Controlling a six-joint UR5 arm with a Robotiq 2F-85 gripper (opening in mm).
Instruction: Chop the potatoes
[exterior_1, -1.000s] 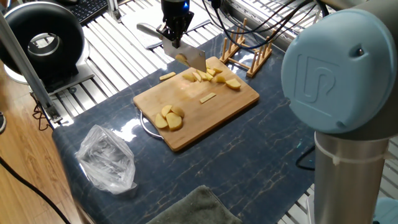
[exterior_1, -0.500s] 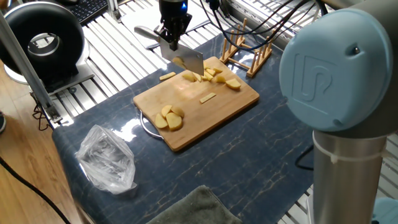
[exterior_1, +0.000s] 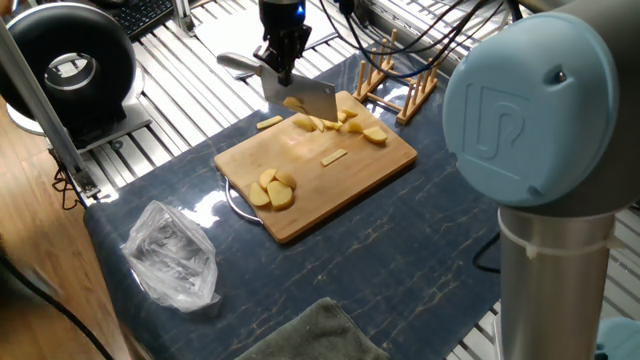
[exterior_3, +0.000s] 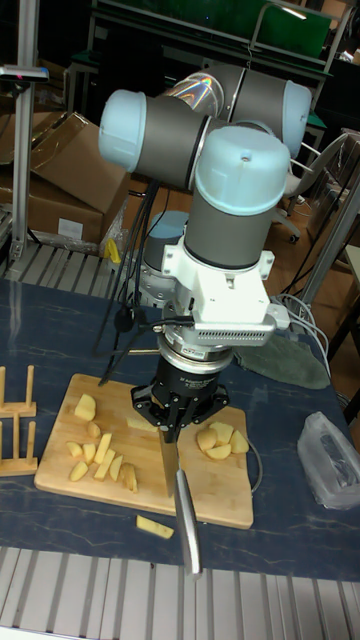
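While clamped shut on a steel cleaver (exterior_1: 300, 95), black two-finger gripper (exterior_1: 281, 62) above pale-yellow peeled potato pieces (exterior_1: 330, 122) (likely firm, wet, slippery) on bamboo board (exterior_1: 340, 185).

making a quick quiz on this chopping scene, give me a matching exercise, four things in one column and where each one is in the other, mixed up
Things:
1. knife
2. clear plastic bag
3. stray potato stick
4. wooden rack

Places:
A. on the dark table mat, off the board's far edge
B. crumpled on the mat, away from the bamboo board
C. held in the gripper above the potatoes
D. standing beyond the board's far corner

Pairs: 1-C, 2-B, 3-A, 4-D
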